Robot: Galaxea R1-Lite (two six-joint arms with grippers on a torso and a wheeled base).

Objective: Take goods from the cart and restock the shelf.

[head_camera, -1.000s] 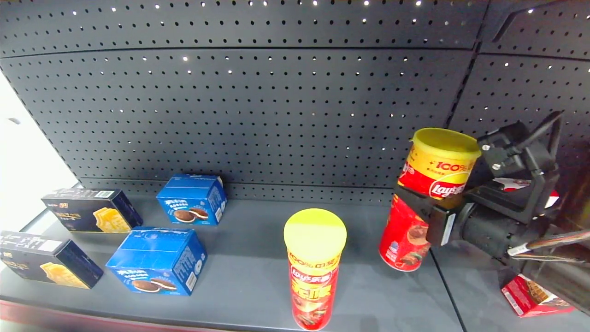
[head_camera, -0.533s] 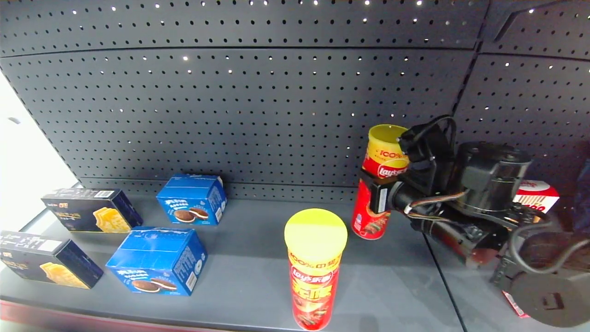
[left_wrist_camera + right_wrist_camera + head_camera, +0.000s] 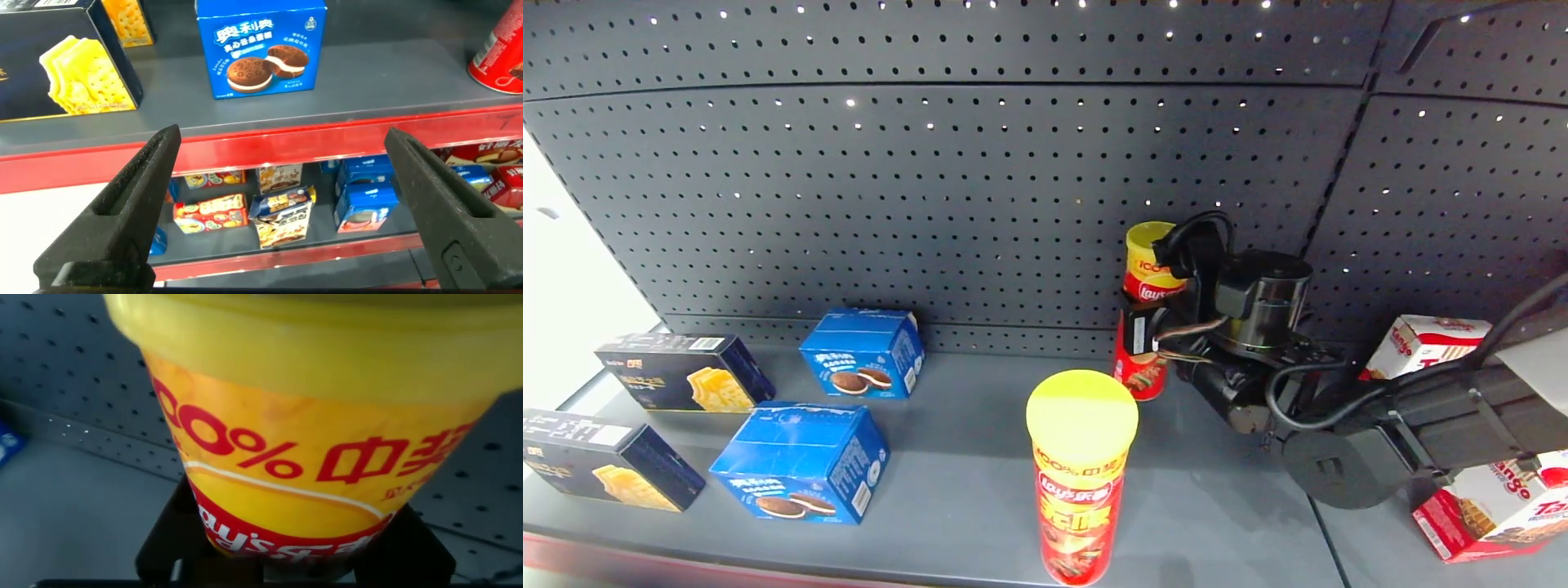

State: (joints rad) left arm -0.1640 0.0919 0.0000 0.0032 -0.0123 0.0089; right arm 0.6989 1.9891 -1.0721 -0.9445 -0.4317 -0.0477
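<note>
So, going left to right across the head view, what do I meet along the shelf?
Front dark box → rear dark box → front blue box → rear blue box → standing chip can → held chip can in the right gripper → rear wafer box → front wafer box.

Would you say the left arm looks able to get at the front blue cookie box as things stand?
Probably yes: the open left gripper faces the blue cookie box standing near the front of the shelf, with nothing between them.

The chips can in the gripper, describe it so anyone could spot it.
On the grey shelf, look rearward to the pegboard. The chips can there sits in the right gripper, unlike its twin standing free near the front.
</note>
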